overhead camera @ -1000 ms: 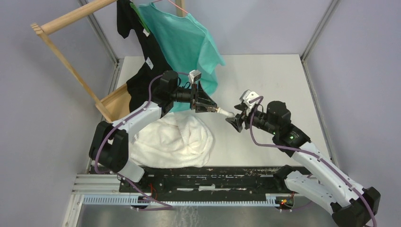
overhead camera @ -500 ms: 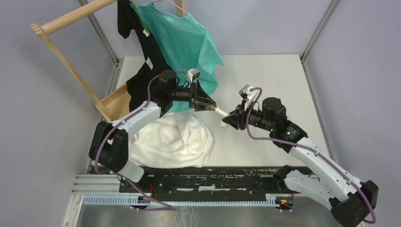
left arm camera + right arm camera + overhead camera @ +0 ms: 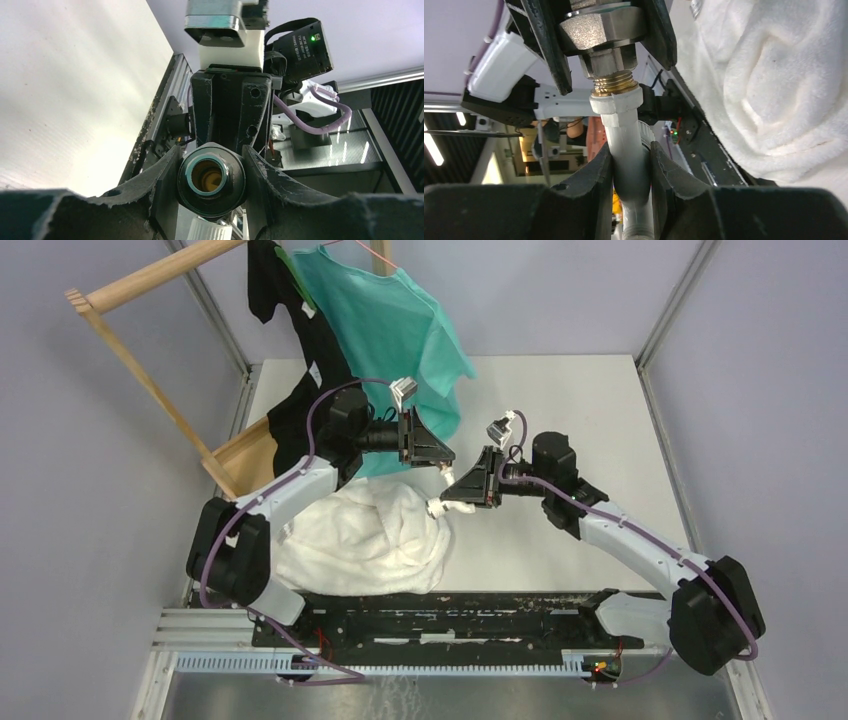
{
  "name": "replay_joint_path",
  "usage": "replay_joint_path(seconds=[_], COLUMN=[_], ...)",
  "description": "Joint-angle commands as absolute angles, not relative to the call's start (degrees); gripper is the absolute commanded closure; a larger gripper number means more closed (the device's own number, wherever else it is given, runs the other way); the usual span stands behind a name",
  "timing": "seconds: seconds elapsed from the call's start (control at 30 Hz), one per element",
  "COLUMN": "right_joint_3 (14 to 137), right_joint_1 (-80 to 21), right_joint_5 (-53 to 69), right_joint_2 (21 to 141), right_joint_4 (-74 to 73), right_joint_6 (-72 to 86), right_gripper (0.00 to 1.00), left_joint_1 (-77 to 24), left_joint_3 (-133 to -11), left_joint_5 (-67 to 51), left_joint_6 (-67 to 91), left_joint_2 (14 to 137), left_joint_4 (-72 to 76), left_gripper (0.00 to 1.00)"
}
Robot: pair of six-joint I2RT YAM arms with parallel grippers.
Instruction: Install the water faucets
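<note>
1. Left hand [image 3: 445,465] is pinched tight on the round silver metal threaded fitting [image 3: 603,29], which is held in the air with its thread end facing the other arm.
2. Right hand [image 3: 452,498] is clamped round the shank of the white plastic spout [image 3: 628,150], with its fingers [image 3: 589,190] pressed in from both sides. Both parts are off the tabletop [image 3: 590,410], between the two arms, by the edge of the crumpled white towel [image 3: 350,535].
3. Look at the joint: the spout's collar touches the brass-coloured thread [image 3: 611,85], and some bare thread shows above it. I'd call that started on the thread, not seated.
4. To do this well, keep both axes in one line. They look straight from the right wrist, but any tilt could cross-thread the plastic.
5. Let one hand turn while the other only braces. Press lightly along the axis, with no sideways load.
6. Mind the smooth spout, as it may slip between the pads. Better to regrasp than squeeze harder.
7. A drop looks forgiving, since the towel seems to lie beneath.
</note>
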State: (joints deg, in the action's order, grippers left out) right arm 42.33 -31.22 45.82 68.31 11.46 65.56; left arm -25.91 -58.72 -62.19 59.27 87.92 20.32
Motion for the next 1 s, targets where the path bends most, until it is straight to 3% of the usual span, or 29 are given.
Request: replay_joint_path(seconds=[0.0, 0.17, 0.37, 0.53, 0.63, 0.67, 0.77, 0.83, 0.97], right_joint_3=[42.43, 38.62, 30.98, 28.88, 28.32, 28.18, 29.06, 31.61, 42.99], right_joint_1=[-28.75, -27.30, -25.57, -25.58, -25.55, -25.45, -24.76, -24.07, -23.45], right_joint_5=[47.03, 47.04, 44.28, 40.57, 39.76, 40.07, 41.28, 41.34, 32.90], right_joint_2=[65.16, 64.54, 70.64, 77.78, 78.14, 77.38, 71.18, 65.08, 54.58], right_joint_4=[24.55, 29.93, 58.23, 75.90, 76.52, 73.71, 56.75, 36.03, -9.35], right_joint_6=[80.80, 86.63, 104.44, 114.39, 114.07, 111.82, 101.20, 89.76, 61.18], right_gripper=[0.99, 0.99, 0.99, 0.99, 0.48, 0.36, 0.15, 0.03, 0.00], left_joint_1=[-26.85, -26.80, -27.02, -27.20, -27.15, -27.10, -27.07, -26.80, -26.15], left_joint_3=[-57.98, -52.86, -43.53, -41.83, -43.43, -44.09, -43.56, -43.23, -43.84], left_joint_5=[-61.35, -56.08, -43.31, -35.75, -34.69, -34.28, -32.47, -32.30, -32.20], left_joint_6=[54.24, 61.71, 75.68, 74.05, 73.60, 73.81, 76.85, 78.06, 78.46], left_joint_2=[83.97, 81.93, 78.65, 74.54, 73.02, 72.88, 72.40, 72.25, 71.78], left_joint_4=[27.21, 37.31, 60.35, 56.02, 49.73, 47.52, 46.32, 46.29, 42.58], left_gripper=[0.97, 0.97, 0.97, 0.97, 0.97, 0.97, 0.97, 0.97, 0.97])
